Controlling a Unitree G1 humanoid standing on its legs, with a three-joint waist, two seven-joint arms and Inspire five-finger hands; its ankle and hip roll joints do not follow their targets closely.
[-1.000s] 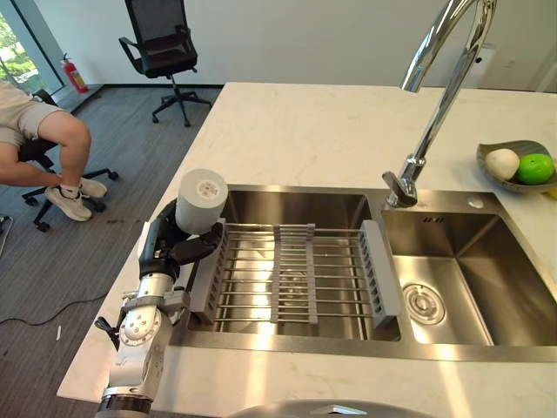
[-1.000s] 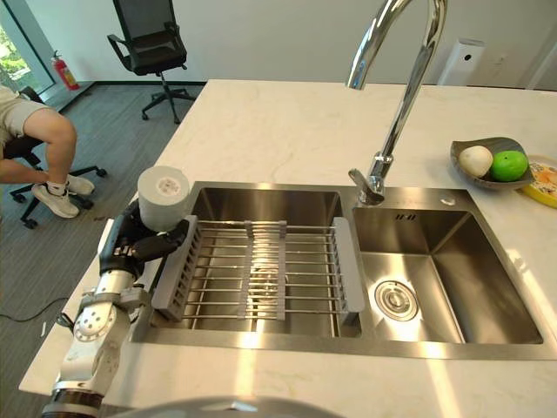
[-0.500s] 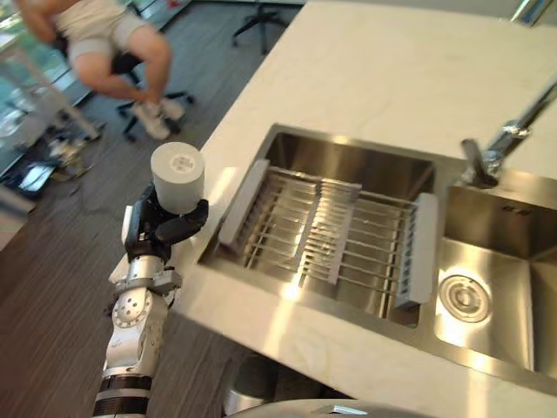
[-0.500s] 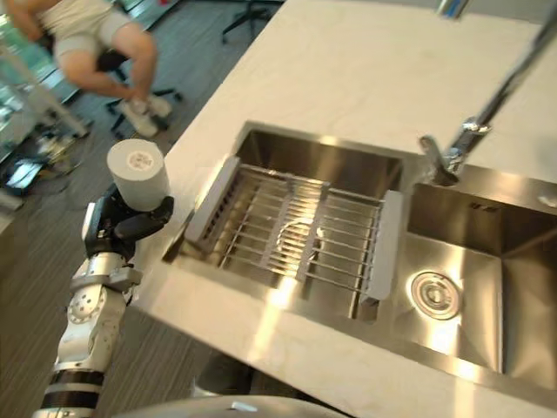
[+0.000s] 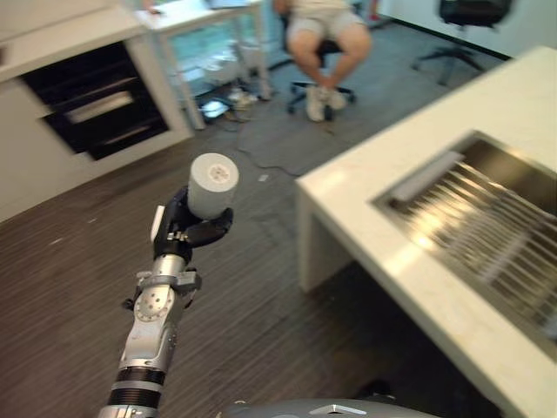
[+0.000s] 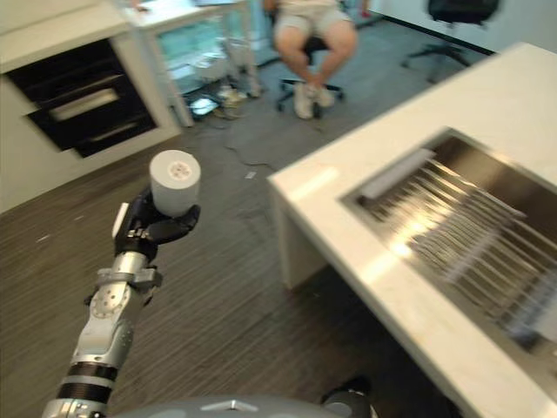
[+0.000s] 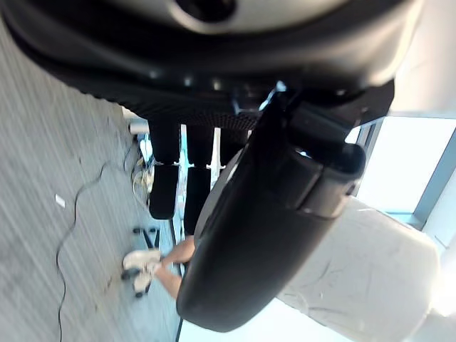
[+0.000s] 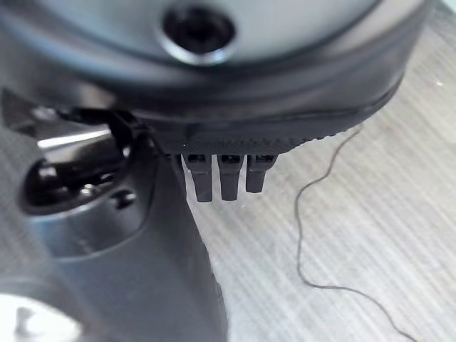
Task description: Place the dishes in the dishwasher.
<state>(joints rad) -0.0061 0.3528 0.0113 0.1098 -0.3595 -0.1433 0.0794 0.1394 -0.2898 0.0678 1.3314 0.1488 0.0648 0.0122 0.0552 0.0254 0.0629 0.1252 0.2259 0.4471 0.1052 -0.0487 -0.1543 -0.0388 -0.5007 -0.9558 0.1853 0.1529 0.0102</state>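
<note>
White cup (image 5: 212,184) sat upside down, clenched in our left hand (image 5: 185,231) above the floor (image 5: 70,287); our right hand (image 8: 142,235) we couldn't tell.

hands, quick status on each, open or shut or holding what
Left hand: shut on the white cup, held upside down over the floor.
Right hand: fingers hang straight, open, holding nothing.

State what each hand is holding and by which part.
The left hand grips a white cup, held upside down, by its lower side wall, fingers and thumb curled round it. The right hand holds nothing that can be seen.
</note>
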